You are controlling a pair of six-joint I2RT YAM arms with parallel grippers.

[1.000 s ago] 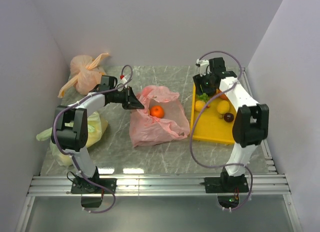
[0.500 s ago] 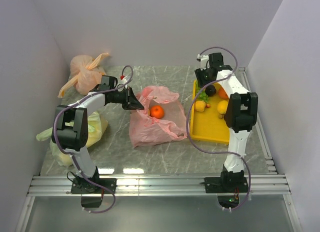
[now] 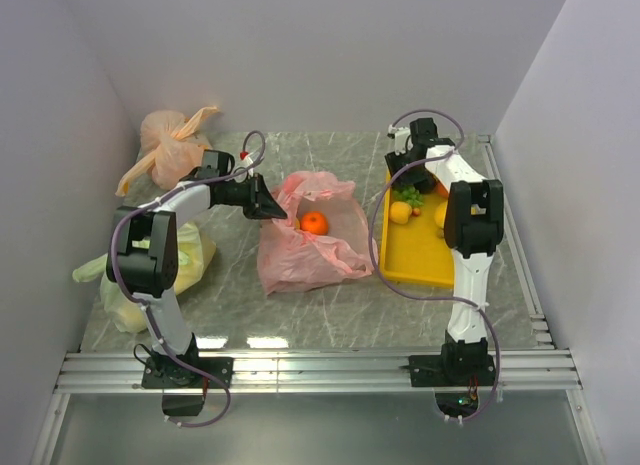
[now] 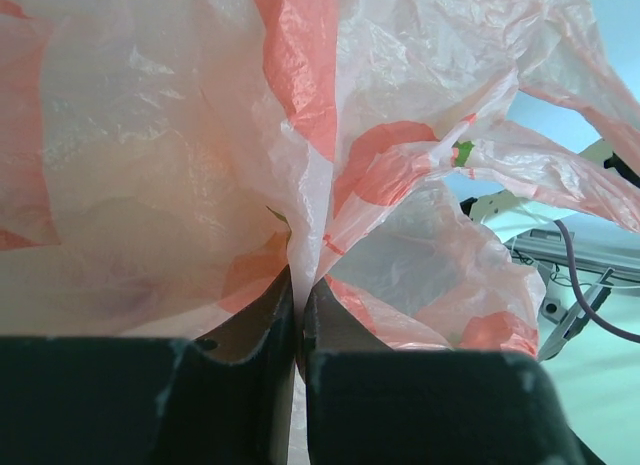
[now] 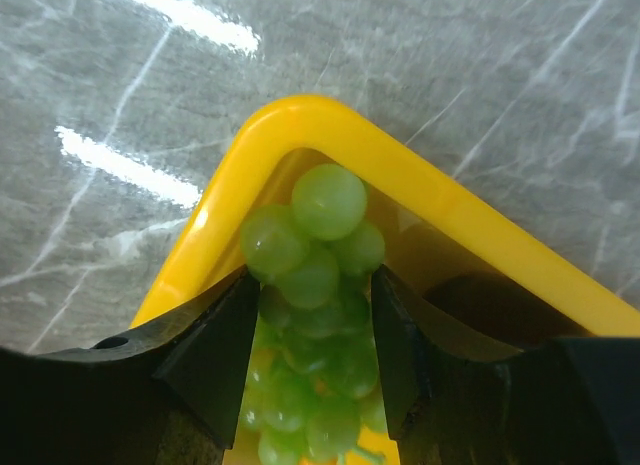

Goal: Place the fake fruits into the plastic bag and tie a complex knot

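Observation:
The pink plastic bag (image 3: pixel 300 253) lies open mid-table with an orange (image 3: pixel 314 223) inside. My left gripper (image 3: pixel 268 207) is shut on the bag's left rim; in the left wrist view the jaws (image 4: pixel 298 285) pinch a fold of pink film (image 4: pixel 180 165). My right gripper (image 3: pixel 411 181) is at the far left corner of the yellow tray (image 3: pixel 425 257). Its jaws (image 5: pixel 315 285) are closing on both sides of a bunch of green grapes (image 5: pixel 320 235) that rests in the tray corner (image 5: pixel 450 200). No knot shows in the pink bag.
A lemon (image 3: pixel 400 212) and another yellow fruit (image 3: pixel 441 215) lie in the tray. An orange-peach tied bag (image 3: pixel 170 150) sits at the back left. A yellow-green bag (image 3: pixel 185 260) lies by the left arm. Walls enclose the table on three sides.
My right arm has swung left and back across the tray, and its gripper has come down onto the grapes in the far left corner. The left gripper and the bag have not moved.

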